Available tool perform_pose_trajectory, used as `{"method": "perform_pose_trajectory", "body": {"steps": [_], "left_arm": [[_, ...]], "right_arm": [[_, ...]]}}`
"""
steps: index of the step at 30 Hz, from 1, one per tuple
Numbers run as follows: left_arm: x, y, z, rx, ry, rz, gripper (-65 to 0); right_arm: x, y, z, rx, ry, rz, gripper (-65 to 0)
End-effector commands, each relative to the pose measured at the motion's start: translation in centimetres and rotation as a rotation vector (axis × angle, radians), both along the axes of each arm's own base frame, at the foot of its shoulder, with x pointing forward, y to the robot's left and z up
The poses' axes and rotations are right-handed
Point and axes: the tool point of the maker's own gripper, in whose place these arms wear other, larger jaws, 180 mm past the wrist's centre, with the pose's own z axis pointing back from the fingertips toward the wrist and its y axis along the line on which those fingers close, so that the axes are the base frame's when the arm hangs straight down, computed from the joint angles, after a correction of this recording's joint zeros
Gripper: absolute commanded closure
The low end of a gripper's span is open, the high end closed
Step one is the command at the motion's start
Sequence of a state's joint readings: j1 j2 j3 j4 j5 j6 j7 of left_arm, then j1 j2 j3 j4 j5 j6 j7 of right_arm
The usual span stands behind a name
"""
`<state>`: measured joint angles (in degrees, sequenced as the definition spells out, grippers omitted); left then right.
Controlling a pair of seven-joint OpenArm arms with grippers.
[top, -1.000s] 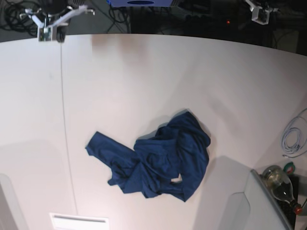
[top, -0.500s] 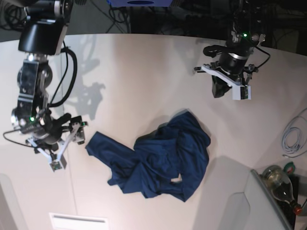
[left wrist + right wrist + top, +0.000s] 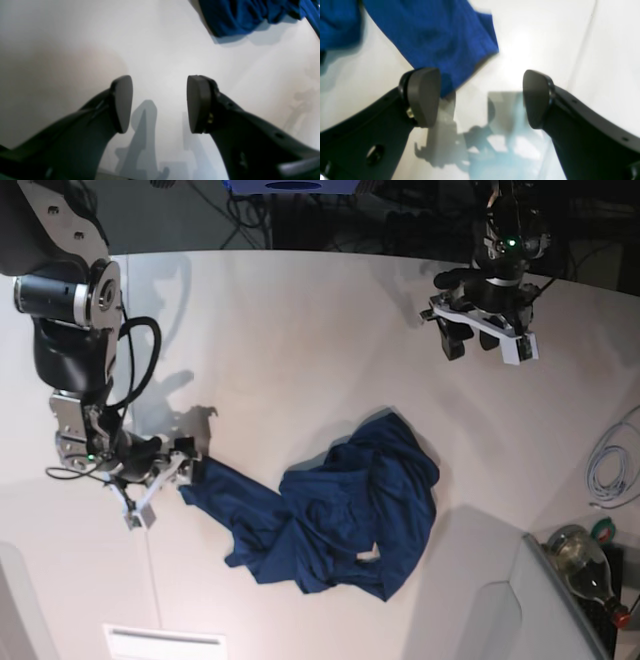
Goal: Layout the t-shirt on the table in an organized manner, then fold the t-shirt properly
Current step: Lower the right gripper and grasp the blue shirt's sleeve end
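Observation:
The dark navy t-shirt (image 3: 340,515) lies crumpled on the white table (image 3: 300,330), with one strip reaching out to the left. My right gripper (image 3: 188,470) is open, low over the table at the end of that strip. In the right wrist view the shirt (image 3: 432,35) reaches its left finger (image 3: 423,96), and the gap of the right gripper (image 3: 480,97) is mostly bare table. My left gripper (image 3: 468,345) is open and empty over the far right of the table, apart from the shirt. The left wrist view shows the left gripper (image 3: 158,105) over bare table and the shirt (image 3: 237,15) at the top right.
A white cable (image 3: 610,465) lies at the right edge. A glass bottle (image 3: 580,560) stands beside a grey panel (image 3: 535,610) at the near right corner. A thin dark seam (image 3: 135,380) runs down the table's left side. A white vent plate (image 3: 165,642) sits at the near edge.
Both arms came into the base view. The right gripper has moved right onto the shirt's left end. The left gripper has shifted slightly farther away. The shirt has not moved.

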<state>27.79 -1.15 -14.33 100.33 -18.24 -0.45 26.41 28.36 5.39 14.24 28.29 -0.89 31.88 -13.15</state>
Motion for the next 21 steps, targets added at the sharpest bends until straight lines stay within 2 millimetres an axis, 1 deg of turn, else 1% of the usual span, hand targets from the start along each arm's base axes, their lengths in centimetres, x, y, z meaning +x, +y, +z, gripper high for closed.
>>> {"method": "perform_pose_trajectory", "body": {"steps": [1,2,3,4,5,7,8,9,10,11,12,13,14,15,17,19,21], "left_arm": [[0.1,0.0,0.7,0.005,-0.027,-0.008,-32.6],[0.0,0.0,0.8,0.008,-0.026,-0.009,-32.6],[-0.1,0.2,0.8,0.011,-0.025,-0.004,-32.6],[-0.2,0.5,0.7,0.015,-0.022,0.003,-32.6],[-0.3,0.7,0.7,0.017,-0.020,0.007,-32.6],[-0.4,0.8,0.6,0.018,-0.017,0.010,-32.6],[-0.5,0.9,0.6,0.020,-0.015,0.010,-32.6],[-0.4,1.3,0.7,0.029,-0.017,0.010,-32.6],[-0.4,1.6,0.8,0.037,-0.018,0.005,-32.6],[-0.3,1.6,0.8,0.038,-0.017,0.000,-32.6],[-0.3,1.7,0.9,0.044,-0.017,-0.005,-32.6],[-0.3,1.8,0.9,0.045,-0.017,-0.006,-32.6],[-0.3,1.9,0.9,0.049,-0.015,-0.011,-32.6],[-0.3,1.9,0.9,0.051,-0.014,-0.013,-32.6],[0.0,2.0,1.0,0.055,-0.018,-0.018,-30.8],[0.1,2.0,1.1,0.058,-0.021,-0.019,-26.3],[0.4,2.0,1.2,0.055,-0.028,-0.018,-19.3]], "right_arm": [[2.0,0.6,1.7,0.022,-0.055,-0.003,-48.0],[2.1,0.8,1.6,0.033,-0.057,-0.008,-48.0],[2.3,1.5,1.7,0.051,-0.061,-0.009,-48.0],[2.3,2.3,1.6,0.069,-0.062,-0.008,-47.9],[2.1,2.7,1.3,0.080,-0.058,-0.009,-47.7],[2.0,3.0,0.9,0.089,-0.058,-0.025,-44.1],[1.9,2.9,0.6,0.087,-0.056,-0.042,-40.5],[1.8,3.0,0.5,0.092,-0.059,-0.055,-35.1],[1.8,3.5,0.4,0.098,-0.062,-0.058,-26.9],[1.3,3.6,0.0,0.100,-0.054,-0.058,-17.1],[1.4,3.6,0.1,0.102,-0.061,-0.062,-4.8],[1.4,3.5,0.3,0.096,-0.066,-0.061,0.0],[0.9,3.2,0.0,0.083,-0.055,-0.055,0.0],[0.7,2.9,0.2,0.065,-0.057,-0.047,-2.7],[-0.4,1.7,0.4,0.009,-0.061,-0.030,0.0],[-1.9,0.5,1.2,-0.058,-0.076,-0.011,-0.5],[-4.4,-0.4,2.9,-0.125,-0.114,0.042,-0.5]]}}
